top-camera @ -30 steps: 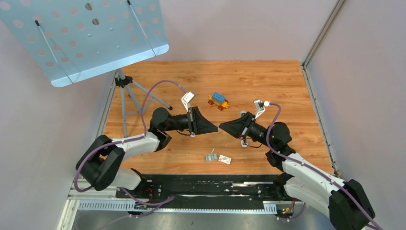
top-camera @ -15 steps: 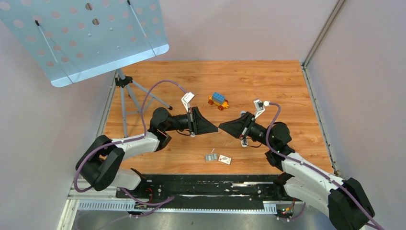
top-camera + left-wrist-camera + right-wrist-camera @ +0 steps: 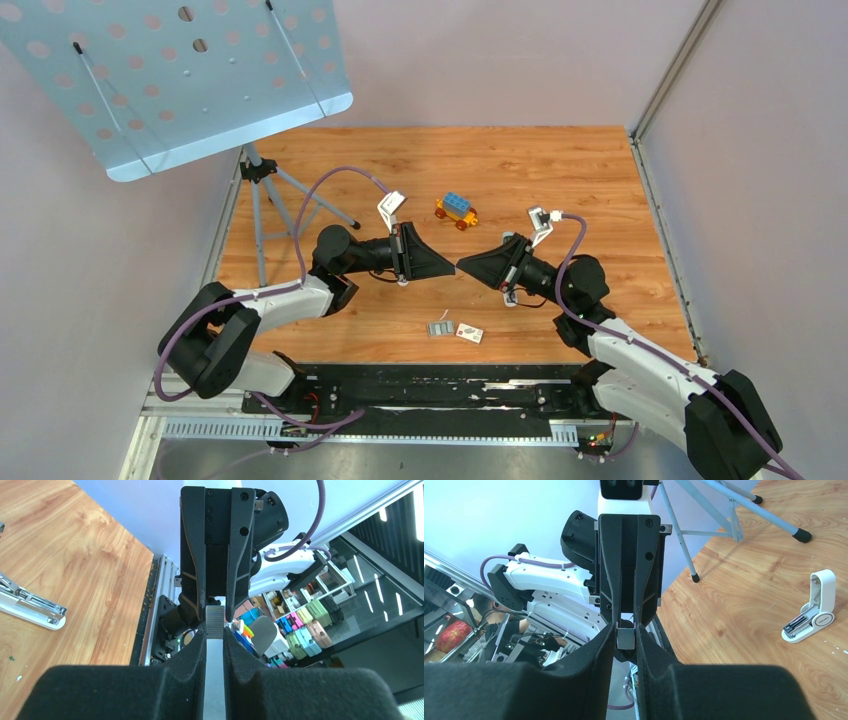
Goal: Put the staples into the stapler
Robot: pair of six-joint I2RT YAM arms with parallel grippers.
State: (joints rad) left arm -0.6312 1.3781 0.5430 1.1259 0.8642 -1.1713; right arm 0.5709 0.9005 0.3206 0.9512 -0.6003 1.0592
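Observation:
My two grippers meet tip to tip above the middle of the table, left gripper [image 3: 450, 266] facing right gripper [image 3: 464, 266]. A short grey ribbed strip of staples [image 3: 215, 621] hangs between them. The left gripper [image 3: 215, 631] pinches one end of it. The right gripper [image 3: 625, 629] is closing on the other end [image 3: 625, 637], which shows as a small U-shaped channel. More staples [image 3: 440, 328] lie on the wood near the front edge. The white stapler [image 3: 811, 611] stands open on the table, its metal magazine [image 3: 31, 607] exposed. I cannot pick the stapler out in the top view.
A small white printed box [image 3: 469, 333] lies just right of the loose staples. A blue, orange and yellow toy car [image 3: 456, 210] sits behind the grippers. A perforated music stand [image 3: 170, 80] on a tripod [image 3: 268, 195] overhangs the far left corner.
The right gripper's jaws have narrowed slightly onto the strip. Neither arm has visibly moved.

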